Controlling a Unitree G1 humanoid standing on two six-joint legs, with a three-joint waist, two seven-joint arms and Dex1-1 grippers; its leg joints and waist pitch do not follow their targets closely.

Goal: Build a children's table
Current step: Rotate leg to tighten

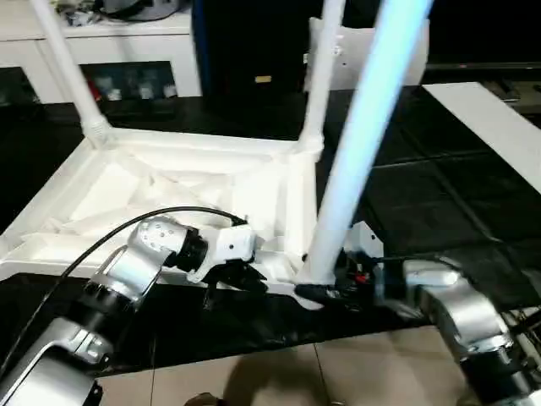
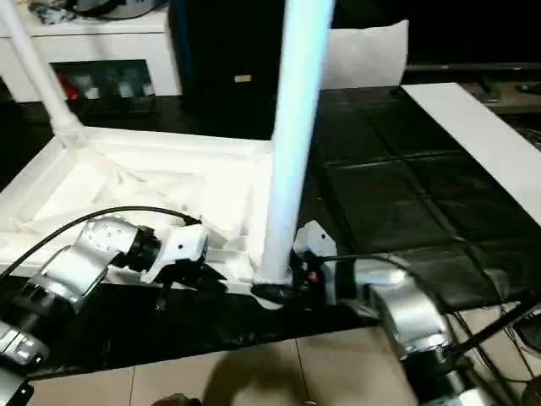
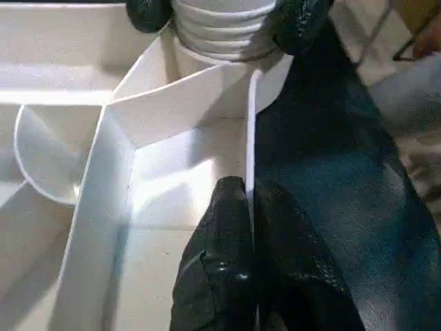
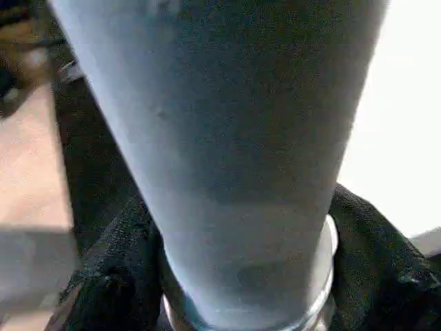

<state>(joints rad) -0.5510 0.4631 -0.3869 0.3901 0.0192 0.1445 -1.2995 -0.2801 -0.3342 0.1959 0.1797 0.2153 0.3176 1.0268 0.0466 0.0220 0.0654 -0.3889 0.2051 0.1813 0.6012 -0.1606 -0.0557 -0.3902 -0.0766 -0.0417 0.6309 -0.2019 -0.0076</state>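
Left wrist view: my left pincer [image 3: 249,207] pinches the tabletop [image 1: 169,194] rim to steady it while my right pincer [image 1: 325,292] grips a leg [image 1: 359,144] base at the near corner socket.

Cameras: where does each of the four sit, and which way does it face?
Left eye view: on the head, looking down at the upturned white plastic ribbed tabletop; both silver forearms show.
Right eye view: beside it, same scene; the right gripper is around the near white tapered tube leg.
Left wrist view: along the left gripper, shut on the tabletop's thin side wall.
Right wrist view: down that leg, black fingers either side.
Shared: both wrist views show the near leg's base.
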